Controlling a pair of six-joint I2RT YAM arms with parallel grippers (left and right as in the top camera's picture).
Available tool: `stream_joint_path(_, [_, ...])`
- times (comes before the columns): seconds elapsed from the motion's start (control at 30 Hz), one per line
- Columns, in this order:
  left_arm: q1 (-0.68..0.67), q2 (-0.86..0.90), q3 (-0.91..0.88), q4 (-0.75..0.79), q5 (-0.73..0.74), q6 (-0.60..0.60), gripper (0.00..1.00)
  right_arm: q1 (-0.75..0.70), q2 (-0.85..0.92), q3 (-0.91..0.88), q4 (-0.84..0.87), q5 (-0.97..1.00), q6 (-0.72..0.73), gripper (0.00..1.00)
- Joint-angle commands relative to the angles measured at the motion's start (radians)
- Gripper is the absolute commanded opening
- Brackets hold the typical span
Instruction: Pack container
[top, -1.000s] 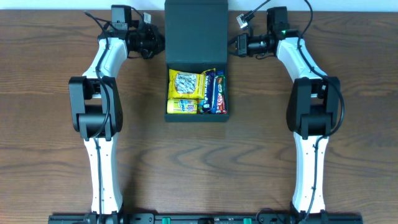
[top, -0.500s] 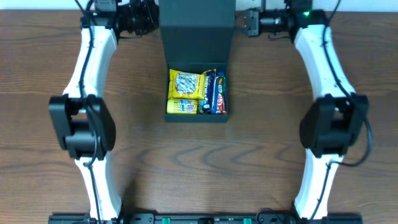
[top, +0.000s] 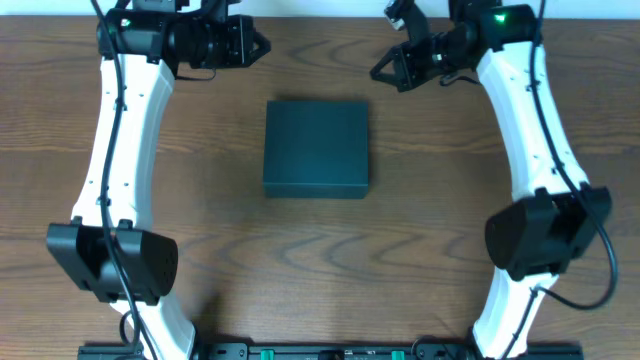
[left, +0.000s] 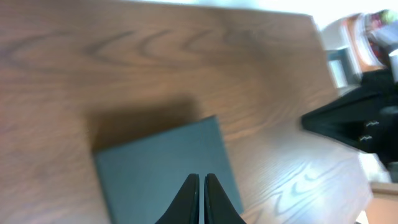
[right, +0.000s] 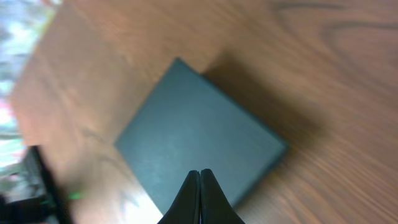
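The dark teal container lies in the middle of the wooden table with its flap lid closed flat; nothing of its contents shows. It also shows in the left wrist view and in the right wrist view. My left gripper is shut and empty, raised above the table behind and to the left of the container. My right gripper is shut and empty, raised behind and to the right of it. Their closed fingertips show in the left wrist view and the right wrist view.
The brown wooden table stretches around the container. Both arm bases stand at the front edge, left and right. The table's far edge runs just behind the grippers.
The container's lid was standing open, showing snack packets; now it lies closed. Both grippers have moved slightly inward and toward the front.
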Motion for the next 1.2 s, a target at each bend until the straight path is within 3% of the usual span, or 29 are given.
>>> stream_joint_path(0.0, [0.005,-0.041,0.014,-0.061,-0.086,0.027,0.06,-0.023,-0.073,0.002,-0.019,0.151,-0.015,0.02])
stream_joint_path(0.13, [0.005,-0.066,0.014,-0.174,-0.085,0.026,0.06,-0.04,-0.115,0.002,-0.055,0.154,-0.02,0.02])
stream_joint_path(0.23, [-0.001,-0.117,0.013,-0.271,-0.164,0.029,0.06,-0.055,-0.151,0.001,-0.126,0.153,-0.053,0.02])
stream_joint_path(0.33, [-0.028,-0.189,0.012,-0.34,-0.226,0.049,0.06,-0.087,-0.198,-0.015,-0.202,0.022,-0.128,0.01])
stream_joint_path(0.5, [-0.093,-0.354,-0.074,-0.35,-0.315,0.056,0.06,-0.121,-0.354,-0.182,-0.22,-0.045,-0.173,0.02])
stream_joint_path(0.7, [-0.094,-0.689,-0.43,-0.311,-0.304,0.091,0.06,-0.121,-0.768,-0.623,-0.134,-0.023,-0.173,0.02])
stream_joint_path(0.87, [-0.094,-1.022,-0.785,-0.25,-0.19,0.092,0.06,-0.121,-1.21,-1.014,-0.07,-0.03,-0.128,0.02])
stream_joint_path(1.0, [-0.094,-1.257,-0.996,-0.213,-0.174,-0.021,0.06,-0.121,-1.521,-1.206,-0.078,-0.03,0.001,0.03])
stream_joint_path(1.03, [-0.094,-1.296,-1.024,-0.206,-0.174,-0.047,0.06,-0.121,-1.582,-1.232,-0.078,-0.03,0.04,0.26])
stream_joint_path(1.07, [-0.094,-1.33,-1.043,-0.203,-0.174,-0.062,0.32,-0.121,-1.648,-1.253,-0.077,-0.03,0.078,0.9])
stream_joint_path(1.1, [-0.094,-1.347,-1.05,-0.203,-0.174,-0.062,0.73,-0.121,-1.681,-1.259,-0.076,-0.03,0.087,0.99])
stream_joint_path(1.13, [-0.094,-1.357,-1.051,-0.203,-0.174,-0.062,0.95,-0.121,-1.712,-1.26,-0.078,-0.03,0.087,0.99])
stream_joint_path(1.17, [-0.094,-1.358,-1.051,-0.203,-0.174,-0.062,0.95,-0.121,-1.734,-1.26,-0.077,-0.031,0.088,0.99])
